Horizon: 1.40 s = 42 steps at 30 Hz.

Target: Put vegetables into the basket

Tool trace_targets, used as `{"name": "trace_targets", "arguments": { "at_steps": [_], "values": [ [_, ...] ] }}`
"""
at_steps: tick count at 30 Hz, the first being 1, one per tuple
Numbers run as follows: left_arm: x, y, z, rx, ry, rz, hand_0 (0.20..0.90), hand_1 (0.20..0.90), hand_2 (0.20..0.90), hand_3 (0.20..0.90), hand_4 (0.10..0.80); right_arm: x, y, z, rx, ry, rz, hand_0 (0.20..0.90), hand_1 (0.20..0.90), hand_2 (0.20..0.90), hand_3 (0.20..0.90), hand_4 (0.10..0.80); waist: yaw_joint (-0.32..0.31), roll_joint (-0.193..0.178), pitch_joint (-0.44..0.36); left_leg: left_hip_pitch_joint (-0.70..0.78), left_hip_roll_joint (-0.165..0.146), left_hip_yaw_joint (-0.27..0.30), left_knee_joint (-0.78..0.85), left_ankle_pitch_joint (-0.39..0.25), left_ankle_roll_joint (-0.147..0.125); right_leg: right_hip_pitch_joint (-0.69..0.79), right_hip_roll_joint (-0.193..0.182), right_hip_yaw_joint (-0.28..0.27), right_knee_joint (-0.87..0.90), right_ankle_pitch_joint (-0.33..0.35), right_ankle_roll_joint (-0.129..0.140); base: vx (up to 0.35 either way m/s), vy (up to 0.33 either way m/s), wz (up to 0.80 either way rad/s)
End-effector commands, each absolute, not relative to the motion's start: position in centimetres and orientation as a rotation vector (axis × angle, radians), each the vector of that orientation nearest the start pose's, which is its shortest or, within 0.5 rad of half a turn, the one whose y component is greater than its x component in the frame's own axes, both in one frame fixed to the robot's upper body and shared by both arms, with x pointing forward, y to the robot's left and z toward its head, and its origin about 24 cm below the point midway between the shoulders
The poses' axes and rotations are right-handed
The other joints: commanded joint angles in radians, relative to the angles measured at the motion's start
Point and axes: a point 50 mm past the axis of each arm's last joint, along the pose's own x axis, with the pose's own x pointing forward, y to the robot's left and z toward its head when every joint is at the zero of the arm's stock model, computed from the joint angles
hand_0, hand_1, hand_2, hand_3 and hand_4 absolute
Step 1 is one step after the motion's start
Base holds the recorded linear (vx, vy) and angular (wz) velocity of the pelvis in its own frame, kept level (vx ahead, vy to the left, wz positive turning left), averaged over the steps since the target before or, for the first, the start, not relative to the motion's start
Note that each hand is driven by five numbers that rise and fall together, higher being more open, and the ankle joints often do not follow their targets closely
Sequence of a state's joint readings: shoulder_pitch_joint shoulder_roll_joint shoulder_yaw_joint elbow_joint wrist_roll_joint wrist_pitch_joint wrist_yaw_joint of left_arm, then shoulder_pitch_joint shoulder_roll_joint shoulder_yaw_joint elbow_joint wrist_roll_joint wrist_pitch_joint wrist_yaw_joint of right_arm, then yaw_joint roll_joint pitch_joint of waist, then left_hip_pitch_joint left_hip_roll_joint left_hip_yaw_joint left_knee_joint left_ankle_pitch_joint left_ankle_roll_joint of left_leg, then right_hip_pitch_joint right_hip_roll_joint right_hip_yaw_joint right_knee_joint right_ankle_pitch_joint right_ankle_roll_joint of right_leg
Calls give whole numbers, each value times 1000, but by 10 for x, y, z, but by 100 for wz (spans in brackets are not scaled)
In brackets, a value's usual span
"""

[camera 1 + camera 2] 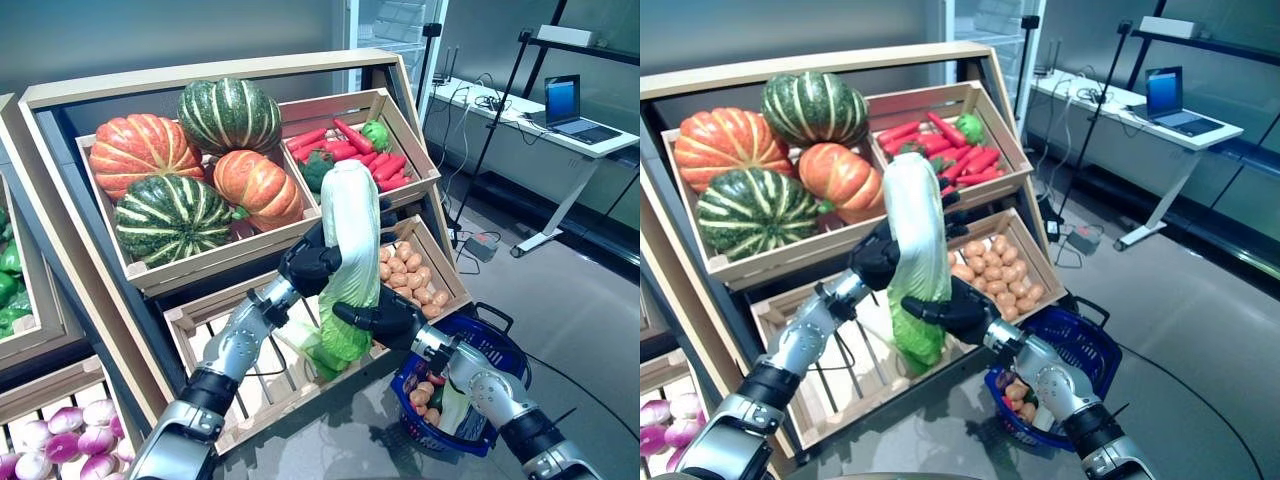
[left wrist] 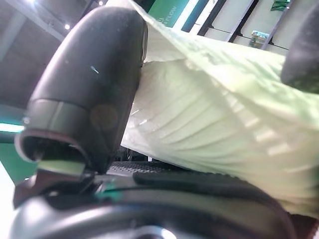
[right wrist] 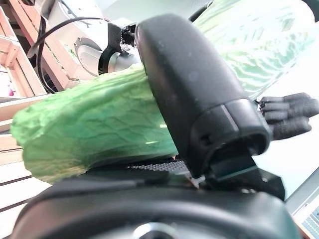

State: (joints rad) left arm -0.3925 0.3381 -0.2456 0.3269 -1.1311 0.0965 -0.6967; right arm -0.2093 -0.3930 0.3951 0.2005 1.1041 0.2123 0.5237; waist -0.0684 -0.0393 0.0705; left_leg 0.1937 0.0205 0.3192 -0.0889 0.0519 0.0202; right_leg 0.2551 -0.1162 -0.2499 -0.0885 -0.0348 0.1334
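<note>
Napa cabbage (image 1: pixel 350 255), long and upright, hangs in the air in front of the slatted wooden crate (image 1: pixel 240 350), held by both hands. The left hand (image 1: pixel 312 262) wraps its fingers round the pale ribbed stalk end; the right hand (image 1: pixel 385 322) curls round the darker, crinkled leafy end below. To do this step well, the left hand should probably let go and the right hand alone carry it rightward over the blue basket (image 1: pixel 495 375), tip it flat, and lower it before letting go, since the soft leaves could tear. Potatoes already lie in the basket.
</note>
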Motion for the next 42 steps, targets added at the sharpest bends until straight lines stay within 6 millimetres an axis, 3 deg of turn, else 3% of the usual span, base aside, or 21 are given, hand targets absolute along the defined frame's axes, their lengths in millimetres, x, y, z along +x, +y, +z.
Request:
{"name": "trace_targets", "arguments": {
  "at_steps": [1,13,17,21,29,37,42],
  "values": [
    [300,79,93,-858,-68,-1125,900,900,900,900,800,299,-97,120,943,-199,919,300,300,300,300,400,0,22,-33,64,-15,-4,2,-178,-18,-21,69,-9,1,-30,-69,0,0,0],
    [305,119,72,-861,-49,-938,900,900,900,900,800,287,-108,110,989,-227,957,300,300,300,300,400,-5,27,-28,63,-10,5,2,-173,-21,-28,70,-3,1,-30,-68,3,-1,-2],
    [305,135,64,-1002,-62,-907,900,900,900,900,800,280,-107,114,1092,-253,1077,300,300,300,300,400,-5,25,-26,63,-9,6,2,-173,-23,-27,70,-4,1,-33,-68,4,-1,-4],
    [303,147,62,-1219,-180,-884,900,900,900,900,800,271,-103,125,1197,-310,1203,300,300,300,300,400,-6,21,-30,65,-8,7,2,-176,-25,-25,70,-3,1,-37,-69,0,0,0],
    [297,161,60,-1458,-366,-761,900,900,900,900,800,257,-101,142,1278,-381,1318,300,300,300,300,400,-3,10,-42,64,-6,5,2,-179,-30,-25,72,3,1,-44,-70,0,0,0],
    [295,164,57,-1485,-368,-718,900,900,900,900,800,254,-100,152,1305,-399,1339,300,300,300,300,400,1,5,-44,60,-4,7,2,-175,-31,-29,73,6,1,-42,-72,0,0,0],
    [295,167,50,-1419,-307,-640,900,900,900,900,800,259,-108,147,1279,-424,1221,300,300,300,300,400,0,3,-46,59,-3,13,2,-174,-31,-32,74,9,1,-39,-71,2,0,-1]
  ]
}}
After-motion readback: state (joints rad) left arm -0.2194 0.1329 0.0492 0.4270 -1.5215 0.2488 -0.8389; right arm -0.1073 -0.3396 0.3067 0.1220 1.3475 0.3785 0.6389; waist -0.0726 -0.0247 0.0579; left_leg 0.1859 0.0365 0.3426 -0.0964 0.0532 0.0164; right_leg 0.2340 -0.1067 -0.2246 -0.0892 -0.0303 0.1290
